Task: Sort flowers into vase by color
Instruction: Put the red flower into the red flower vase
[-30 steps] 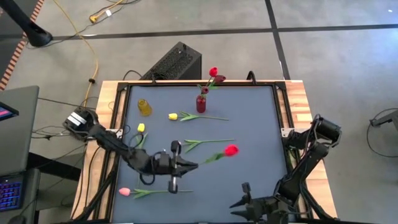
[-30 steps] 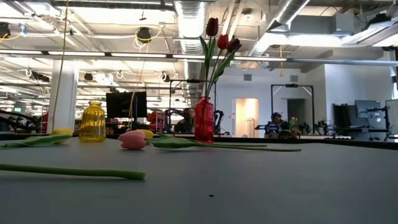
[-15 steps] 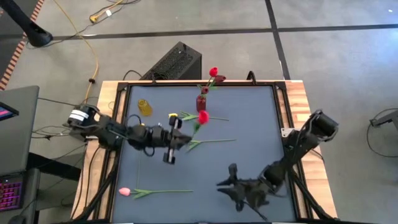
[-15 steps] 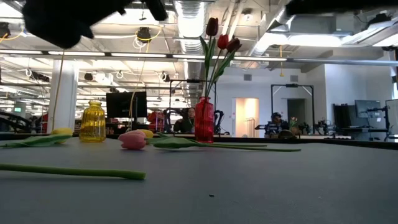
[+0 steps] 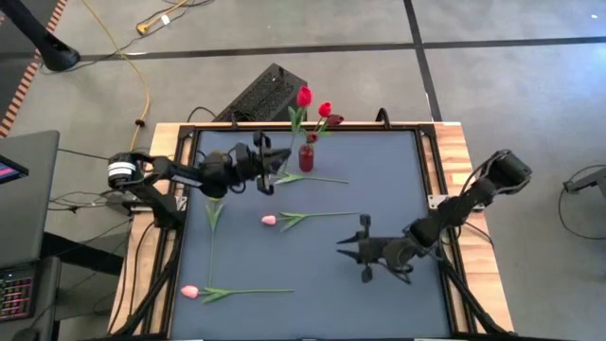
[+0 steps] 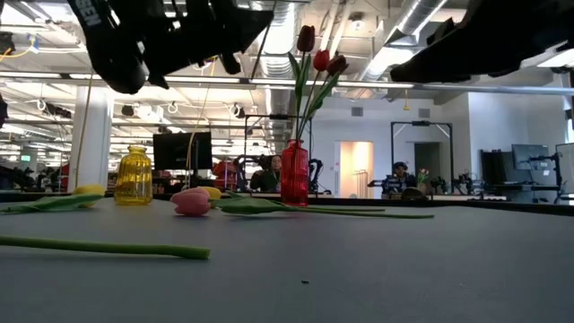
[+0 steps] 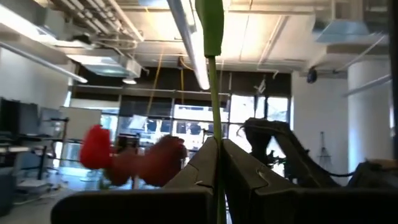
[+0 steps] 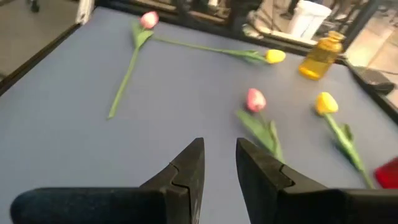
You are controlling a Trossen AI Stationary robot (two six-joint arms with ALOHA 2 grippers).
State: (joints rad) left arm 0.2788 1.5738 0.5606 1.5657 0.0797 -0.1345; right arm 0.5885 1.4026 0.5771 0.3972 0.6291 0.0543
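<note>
My left gripper [image 5: 280, 159] is high over the far side of the table, just left of the red vase [image 5: 306, 157], shut on a red tulip whose head [image 5: 304, 96] stands above the vase. The vase holds other red and maroon tulips [image 6: 314, 61]. My right gripper [image 5: 364, 248] hovers open over the table's right middle, touching nothing. Two pink tulips [image 5: 269, 220] [image 5: 189, 292] and two yellow ones [image 8: 275, 56] [image 8: 326, 102] lie flat on the mat. The yellow vase [image 6: 133, 175] stands far left, hidden under my left arm in the high view. My left gripper [image 7: 217, 152] pinches the red tulip's thin green stem [image 7: 216, 118] between its two fingers, which lie across the stem. The stem runs up past the fingertips [image 7: 209, 25]. The tulip is lifted clear of the table, roughly upright, head uppermost.
A long green stem [image 5: 317, 179] lies on the mat just in front of the red vase. Another stem [image 6: 108, 247] lies close to the low camera. The raised frame [image 5: 426, 170] borders the mat, and a black box [image 5: 265, 93] sits beyond the far edge.
My left gripper has carried the red tulip from the table's middle up and toward the far edge, to beside the red vase; the tulip has swung from lying level to upright. My right gripper has moved from the near edge toward the table's middle.
</note>
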